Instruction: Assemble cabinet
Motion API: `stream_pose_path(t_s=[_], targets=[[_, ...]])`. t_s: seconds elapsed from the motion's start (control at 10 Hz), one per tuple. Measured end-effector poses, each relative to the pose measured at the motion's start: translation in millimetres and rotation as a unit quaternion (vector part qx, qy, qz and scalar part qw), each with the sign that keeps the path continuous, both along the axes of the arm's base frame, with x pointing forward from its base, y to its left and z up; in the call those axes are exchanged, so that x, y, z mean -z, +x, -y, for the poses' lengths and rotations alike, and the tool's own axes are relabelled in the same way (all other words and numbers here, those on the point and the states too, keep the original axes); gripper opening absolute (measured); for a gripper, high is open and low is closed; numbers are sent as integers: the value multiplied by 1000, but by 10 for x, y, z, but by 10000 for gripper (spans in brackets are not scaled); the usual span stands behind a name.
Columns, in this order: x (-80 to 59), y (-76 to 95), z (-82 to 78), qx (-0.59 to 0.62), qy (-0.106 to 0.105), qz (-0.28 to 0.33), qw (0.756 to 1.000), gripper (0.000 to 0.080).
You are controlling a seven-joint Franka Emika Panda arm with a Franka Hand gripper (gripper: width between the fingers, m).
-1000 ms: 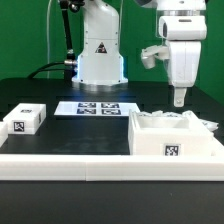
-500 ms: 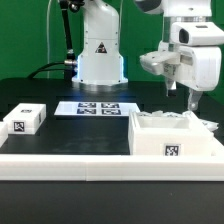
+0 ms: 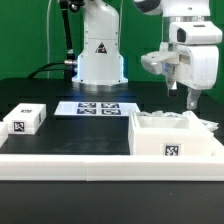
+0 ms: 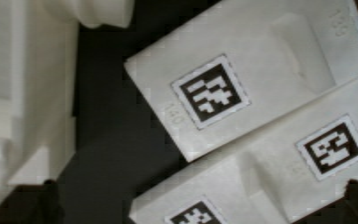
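Directly below your tool [image 3: 190, 103], wide open and holding nothing, lie the loose panels beside the cabinet body [image 3: 150, 147]; wrist view shows tagged panels [image 4: 220, 90] lying parallel there, so go straight down.

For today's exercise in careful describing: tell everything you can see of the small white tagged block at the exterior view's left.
The small white block looks like smooth plastic, boxy and low. It bears one square black-and-white tag on its front face and another on its top. It lies flat on the black table, at the exterior view's left, apart from the marker board and the cabinet body. Only the table seems to touch it.
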State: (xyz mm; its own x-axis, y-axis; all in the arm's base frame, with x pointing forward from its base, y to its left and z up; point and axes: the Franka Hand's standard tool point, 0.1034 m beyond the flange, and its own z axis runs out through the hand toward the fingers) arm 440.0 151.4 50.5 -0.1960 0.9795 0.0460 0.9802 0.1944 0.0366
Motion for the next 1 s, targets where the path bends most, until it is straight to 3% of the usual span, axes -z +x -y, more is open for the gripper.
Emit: stream_pose_path(t_s=[0.2,1.0], targets=[[102,-126,-114,-59,-14,-14,998,798],[189,-181,-85,-95,-8,-17,995,797]])
